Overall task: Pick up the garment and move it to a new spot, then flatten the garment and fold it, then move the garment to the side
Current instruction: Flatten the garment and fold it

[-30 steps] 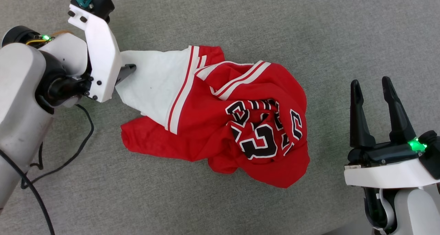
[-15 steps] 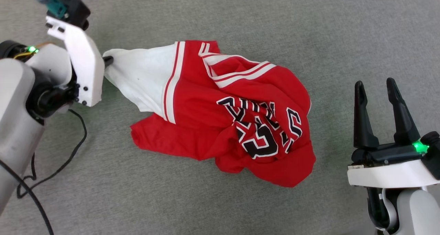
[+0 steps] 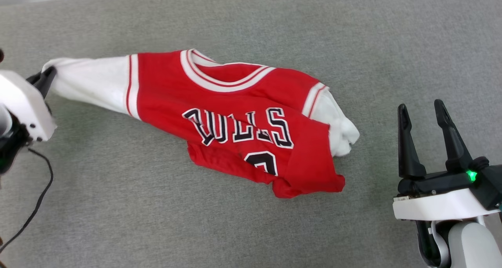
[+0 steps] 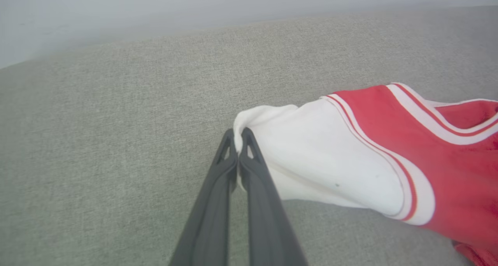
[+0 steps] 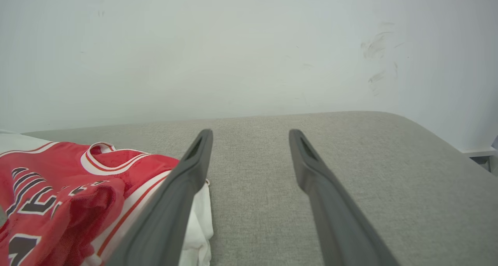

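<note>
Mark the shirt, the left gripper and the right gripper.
shirt (image 3: 235,99), head view, red chest above the lettering.
left gripper (image 4: 238,135), left wrist view, between the tips of its shut jaws.
right gripper (image 3: 420,105), head view, gap between its open jaws.

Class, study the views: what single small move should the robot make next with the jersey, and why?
Probably reach the open right claw to the bunched white sleeve beside it and pinch it. The left claw is shut on the other sleeve, and the Bulls jersey lies crumpled, so a second grip would help spread it.
</note>
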`<state>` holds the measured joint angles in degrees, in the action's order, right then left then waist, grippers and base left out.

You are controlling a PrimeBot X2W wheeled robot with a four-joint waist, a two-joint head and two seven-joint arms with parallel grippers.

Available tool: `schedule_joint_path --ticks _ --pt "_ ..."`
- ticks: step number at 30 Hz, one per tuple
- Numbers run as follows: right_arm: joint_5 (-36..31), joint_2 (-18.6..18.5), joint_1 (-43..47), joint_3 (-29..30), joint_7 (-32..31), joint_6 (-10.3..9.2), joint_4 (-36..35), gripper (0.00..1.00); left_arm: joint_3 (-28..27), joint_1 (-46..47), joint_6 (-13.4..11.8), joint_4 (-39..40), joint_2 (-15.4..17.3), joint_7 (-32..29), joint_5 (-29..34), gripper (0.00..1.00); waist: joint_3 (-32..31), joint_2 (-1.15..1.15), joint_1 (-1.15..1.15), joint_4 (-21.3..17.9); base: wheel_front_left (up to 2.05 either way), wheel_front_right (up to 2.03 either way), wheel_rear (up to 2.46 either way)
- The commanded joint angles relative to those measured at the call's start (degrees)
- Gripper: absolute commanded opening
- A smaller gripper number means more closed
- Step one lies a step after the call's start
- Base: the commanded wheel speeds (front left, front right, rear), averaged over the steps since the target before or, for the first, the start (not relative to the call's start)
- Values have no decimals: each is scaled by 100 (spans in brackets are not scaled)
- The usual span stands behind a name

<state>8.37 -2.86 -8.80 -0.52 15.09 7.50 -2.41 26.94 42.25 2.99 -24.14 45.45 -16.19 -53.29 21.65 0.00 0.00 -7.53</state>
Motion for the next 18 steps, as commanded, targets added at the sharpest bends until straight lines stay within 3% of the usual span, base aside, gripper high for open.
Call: schedule_joint_path --ticks 1,6,7,8,18 --pt "-37 -2 69 7 11 -2 15 100 -49 -145 -12 -29 20 82 -54 0 -70 0 0 73 0 0 0" --pt "-76 -2 89 -9 11 -2 61 100 -99 -708 -57 -75 -29 417 -167 0 -175 0 0 177 0 0 0" --pt "-83 -2 88 -5 11 -2 67 100 -73 -804 -57 -65 -63 503 -145 33 -198 0 0 200 0 0 0" --pt "-90 -2 103 -2 11 -2 74 100 -59 -898 -33 -48 -119 618 -145 99 -222 0 0 220 0 0 0" --pt "-212 -2 247 96 11 -2 86 100 -244 -1486 -20 359 -625 2815 344 100 -683 0 0 525 0 0 0"
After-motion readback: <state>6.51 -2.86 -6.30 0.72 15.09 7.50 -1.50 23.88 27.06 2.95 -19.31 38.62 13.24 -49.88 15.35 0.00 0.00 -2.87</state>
